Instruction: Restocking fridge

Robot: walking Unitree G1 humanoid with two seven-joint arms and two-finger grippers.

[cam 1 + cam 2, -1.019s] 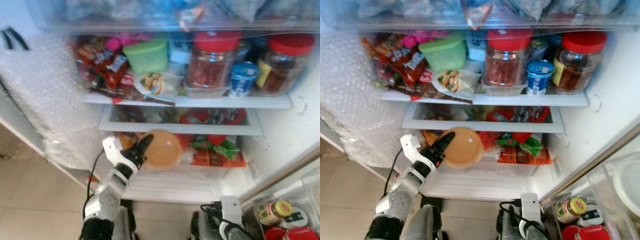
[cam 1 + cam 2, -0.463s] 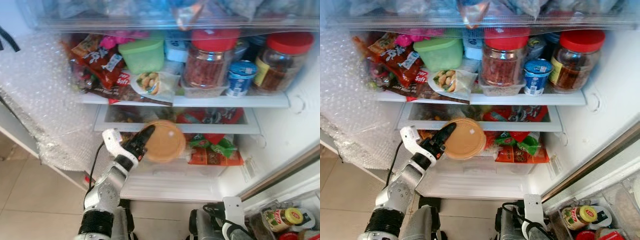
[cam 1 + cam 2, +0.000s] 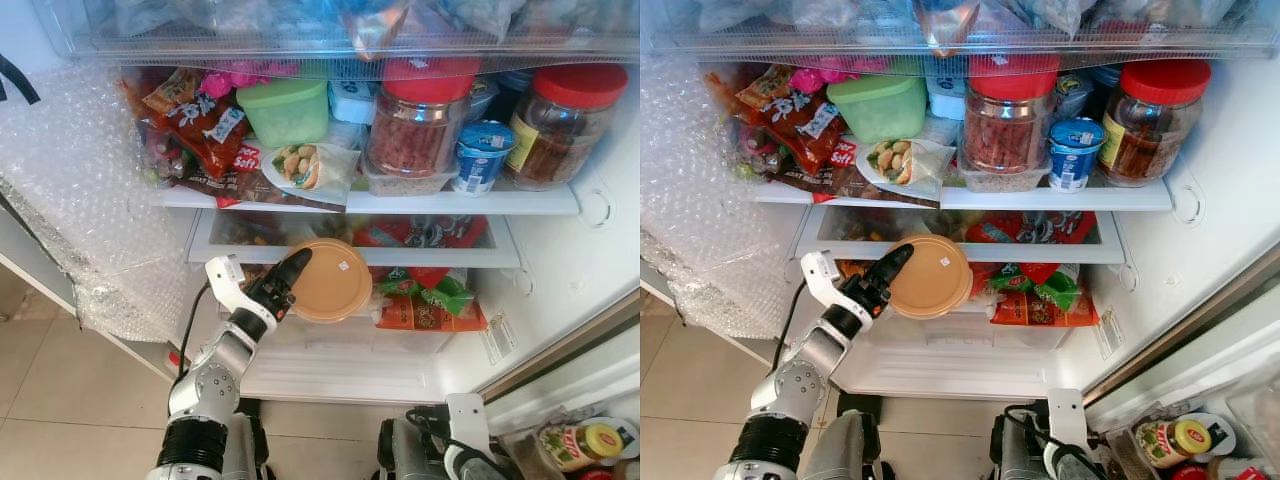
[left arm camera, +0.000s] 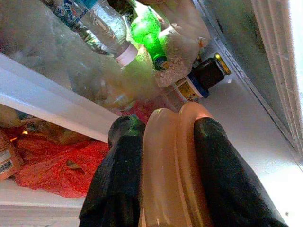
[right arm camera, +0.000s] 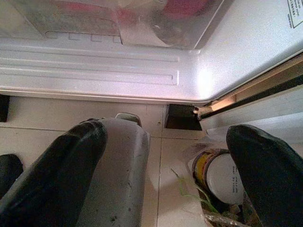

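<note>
Left eye view puts the left gripper [image 3: 290, 285] at centre-left of the frame, raised in front of the open white fridge [image 3: 590, 250], its two black fingers clamped on the edge of a round tan plastic container with a flat lid [image 3: 330, 282]. The container is held on edge, lid facing the camera, in front of the lower clear shelf lip [image 3: 350, 255] and the red and green food packets [image 3: 430, 300] in the drawer area. The left wrist view confirms the grip: one finger [image 4: 118, 179] on each side of the container's rim, the jaws closed around it.

The grip is on the rim only, so a sideways knock could plausibly twist the container out of the fingers. The likeliest cause is the shelf lip directly behind it, or the crowded packets behind. If it is pushed in at this height, it could catch the lip or crush the packets. The upper shelf at upper centre is packed with a green plastic tub [image 3: 290, 108] and red-lidded glass jars [image 3: 420, 120], leaving little room there.

The right gripper [image 5: 165, 156] hangs low by the floor, at the bottom centre-right of the eye views, fingers spread wide and holding nothing.
</note>
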